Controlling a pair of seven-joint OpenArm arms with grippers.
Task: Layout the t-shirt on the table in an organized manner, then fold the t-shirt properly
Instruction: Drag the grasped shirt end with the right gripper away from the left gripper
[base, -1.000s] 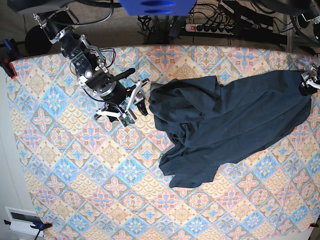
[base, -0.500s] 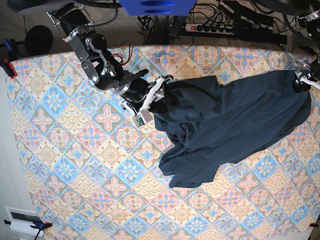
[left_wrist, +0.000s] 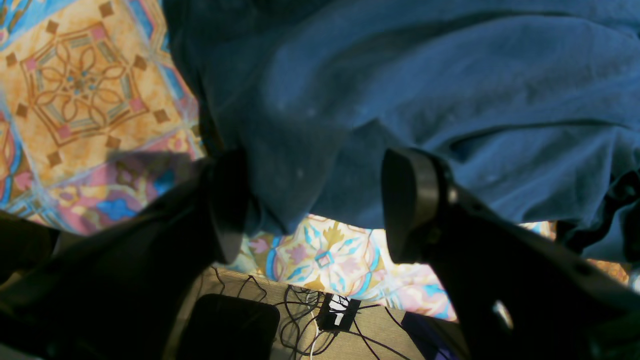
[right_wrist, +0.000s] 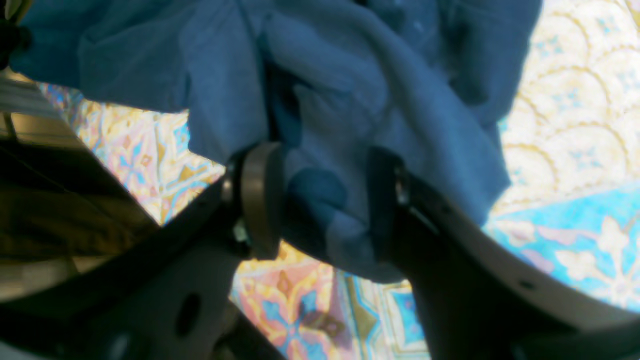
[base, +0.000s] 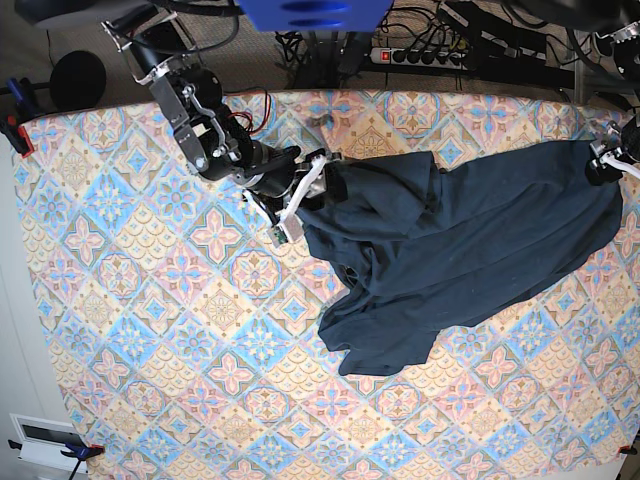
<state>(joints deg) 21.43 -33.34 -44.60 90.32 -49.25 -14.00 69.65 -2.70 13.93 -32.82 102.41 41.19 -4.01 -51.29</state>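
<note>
Your navy t-shirt (base: 470, 240) lies crumpled across the right half of the patterned table (base: 150, 330), one end bunched near the middle of the far edge, the other stretched to the right border, a loose flap trailing toward the front. Your right gripper (base: 305, 195) sits at the shirt's left end; in its wrist view the fingers (right_wrist: 260, 200) stand fairly wide with a fold of cloth between them, though the blur leaves it unclear whether they truly pinch it. Your left gripper (base: 607, 160) is at the far right edge of the shirt, its fingers (left_wrist: 407, 200) also set wide, the hem hanging between them and brushing the one on the left. Cables and a power strip (base: 425, 55) lie beyond the table.
</note>
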